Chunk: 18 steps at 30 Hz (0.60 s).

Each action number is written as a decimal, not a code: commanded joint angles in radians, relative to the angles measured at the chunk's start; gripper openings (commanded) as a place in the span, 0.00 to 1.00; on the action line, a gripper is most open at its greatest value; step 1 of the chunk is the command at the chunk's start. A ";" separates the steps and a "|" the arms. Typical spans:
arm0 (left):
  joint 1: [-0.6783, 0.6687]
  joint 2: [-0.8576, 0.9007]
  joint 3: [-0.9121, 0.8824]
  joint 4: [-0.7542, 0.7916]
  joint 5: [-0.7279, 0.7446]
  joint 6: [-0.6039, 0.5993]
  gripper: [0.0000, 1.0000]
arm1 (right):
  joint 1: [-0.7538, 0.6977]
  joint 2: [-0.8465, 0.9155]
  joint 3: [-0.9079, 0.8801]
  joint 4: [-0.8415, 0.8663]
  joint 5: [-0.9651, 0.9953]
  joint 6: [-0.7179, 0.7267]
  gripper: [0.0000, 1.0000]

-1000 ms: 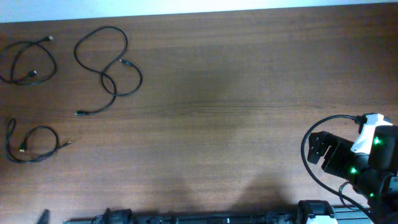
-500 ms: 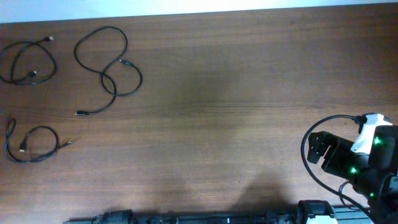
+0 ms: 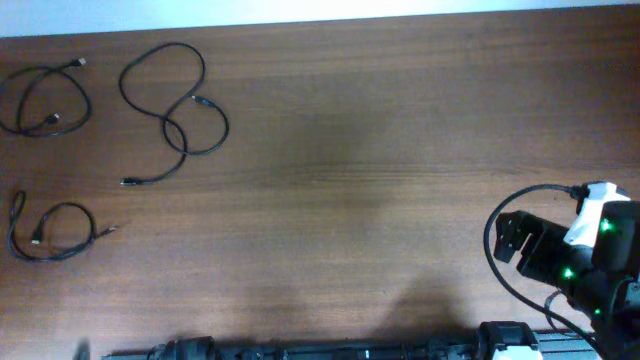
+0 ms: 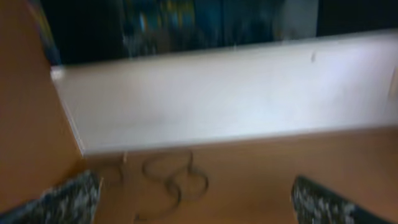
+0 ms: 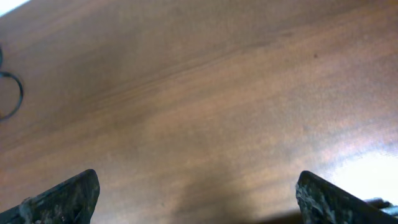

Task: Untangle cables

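Three thin black cables lie apart at the table's left in the overhead view: a loop at the far left (image 3: 52, 120), a longer double curl (image 3: 176, 125) beside it, and a small loop (image 3: 92, 230) nearer the front. None touches another. My right gripper (image 3: 515, 240) is at the front right, far from them; in the right wrist view it (image 5: 198, 186) is open and empty over bare wood. My left gripper (image 4: 196, 193) is open and empty, and its blurred view shows the double curl (image 4: 177, 180) well ahead of it. The left arm hardly shows in the overhead view.
The brown wooden table (image 3: 380, 150) ends at a white strip along its far edge (image 3: 300, 10). The arms' bases and a dark rail (image 3: 330, 352) run along the front edge. A thick black wire loops by the right arm (image 3: 492, 235).
The cables and the right arm have not moved. A small dark part at the bottom left edge showed, vanished, and shows again slightly to the right.
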 commanded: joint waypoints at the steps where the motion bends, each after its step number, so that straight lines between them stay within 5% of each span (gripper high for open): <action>1: -0.002 0.000 -0.307 0.239 0.125 0.012 0.99 | 0.004 -0.003 0.006 0.001 -0.002 -0.006 0.98; 8: -0.002 0.003 -0.880 0.902 0.184 0.012 0.99 | 0.004 -0.003 0.006 0.001 -0.002 -0.006 0.98; 13: -0.002 0.003 -1.117 1.125 0.180 0.012 0.99 | 0.004 -0.003 0.006 0.001 -0.002 -0.006 0.98; 18: -0.002 0.003 -1.164 1.147 -0.004 -0.110 0.99 | 0.004 -0.003 0.006 0.001 -0.002 -0.006 0.98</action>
